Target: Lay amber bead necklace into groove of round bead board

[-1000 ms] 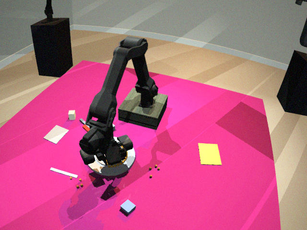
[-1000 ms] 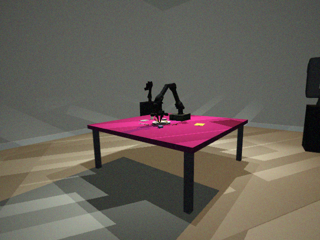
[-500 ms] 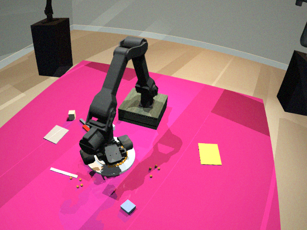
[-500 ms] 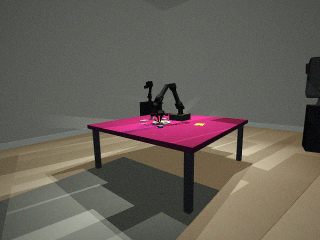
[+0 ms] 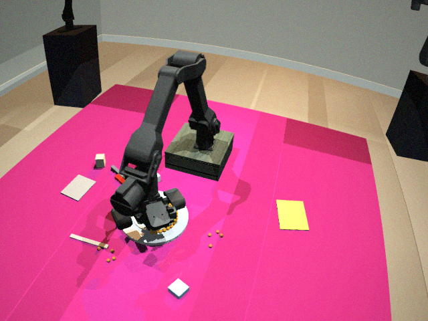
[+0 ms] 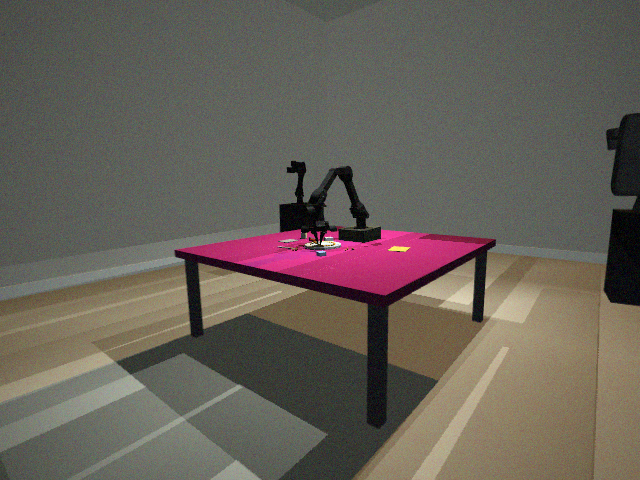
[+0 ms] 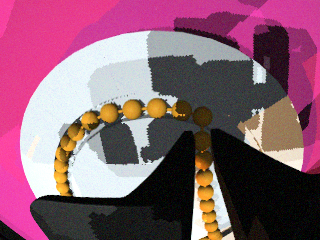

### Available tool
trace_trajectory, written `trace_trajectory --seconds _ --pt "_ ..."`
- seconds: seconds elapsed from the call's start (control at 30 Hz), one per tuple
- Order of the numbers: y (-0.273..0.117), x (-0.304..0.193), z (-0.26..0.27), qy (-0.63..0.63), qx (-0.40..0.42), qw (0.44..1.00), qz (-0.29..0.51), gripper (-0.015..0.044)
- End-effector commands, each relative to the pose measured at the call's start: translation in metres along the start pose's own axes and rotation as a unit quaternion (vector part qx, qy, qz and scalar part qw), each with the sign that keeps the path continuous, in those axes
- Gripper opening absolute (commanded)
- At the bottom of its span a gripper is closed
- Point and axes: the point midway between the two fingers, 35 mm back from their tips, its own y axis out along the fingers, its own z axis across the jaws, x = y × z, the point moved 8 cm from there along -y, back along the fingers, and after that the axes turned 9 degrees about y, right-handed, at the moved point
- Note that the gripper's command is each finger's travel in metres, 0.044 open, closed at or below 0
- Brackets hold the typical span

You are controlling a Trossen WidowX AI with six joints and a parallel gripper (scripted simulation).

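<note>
The round bead board [image 5: 182, 221] [image 6: 336, 245] [image 7: 45, 110] is white and lies flat under my gripper. The amber bead necklace [image 5: 168, 228] [image 7: 132, 109] lies over it as a curved string. In the wrist view its top and left beads follow the curved groove line; whether they sit down in it I cannot tell. The right run of beads comes straight down between my fingers. My gripper [image 6: 318, 244] [image 7: 200, 138] is shut on a bead of the necklace near its upper right bend, low over the board. The fingers hide the lower part of the necklace.
Loose amber beads lie right of the board and near a pale strip [image 5: 88, 241] at its left. A blue-white block [image 5: 178, 287] [image 6: 321, 253], yellow sheet [image 5: 292, 215] [image 6: 399, 249], beige sheet [image 5: 78, 187], cream cube [image 5: 99, 160] and red-and-grey tool [image 5: 120, 178] lie around.
</note>
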Motion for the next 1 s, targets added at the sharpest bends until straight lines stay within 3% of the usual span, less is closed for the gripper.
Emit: trace_trajectory --seconds 0.0,0.77,0.97 --pt "-0.005 0.000 0.000 0.003 -0.002 1.000 0.000 0.0000" --pt "0.002 0.007 -0.011 0.004 -0.003 1.000 0.000 0.0000" --pt "-0.002 0.007 -0.010 0.003 -0.002 1.000 -0.001 0.0157"
